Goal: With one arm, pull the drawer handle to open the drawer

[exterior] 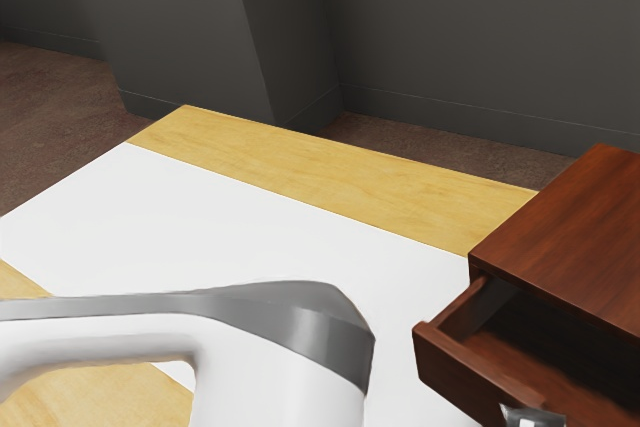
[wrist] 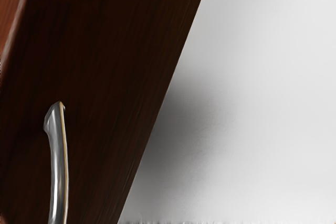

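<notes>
1. Bearing everything is the counter [exterior: 350,182], pale wood with a broad white sheet [exterior: 180,227] laid over its middle
2. The arm [exterior: 260,347] comes next, a white and grey link crossing the low foreground of the exterior view and reaching toward that view's right, where the cabinet is
3. The cabinet [exterior: 580,237] is dark red-brown wood; it sits on the counter at the edge of the white sheet
4. The drawer [exterior: 470,362], the task's own thing, is in the cabinet's front and stands partly out of it, with a dark gap open behind its front panel [wrist: 105,77]; in the wrist view that panel runs close by the hand, slanting across the white sheet
5. The handle [wrist: 56,166] is a slim curved metal bar on the front panel, close to the hand in the wrist view
6. The tool is smallest; how far it is open, and whether it has hold of the handle, I cannot tell; judging by the half-drawn drawer, the pull itself is the step in hand, with some travel left; the next move calls for a straight, level draw away from the cabinet along the drawer's own line, so the handle does not slip and the drawer does not bind; if there is no hold yet, closing on the handle must come first
</notes>
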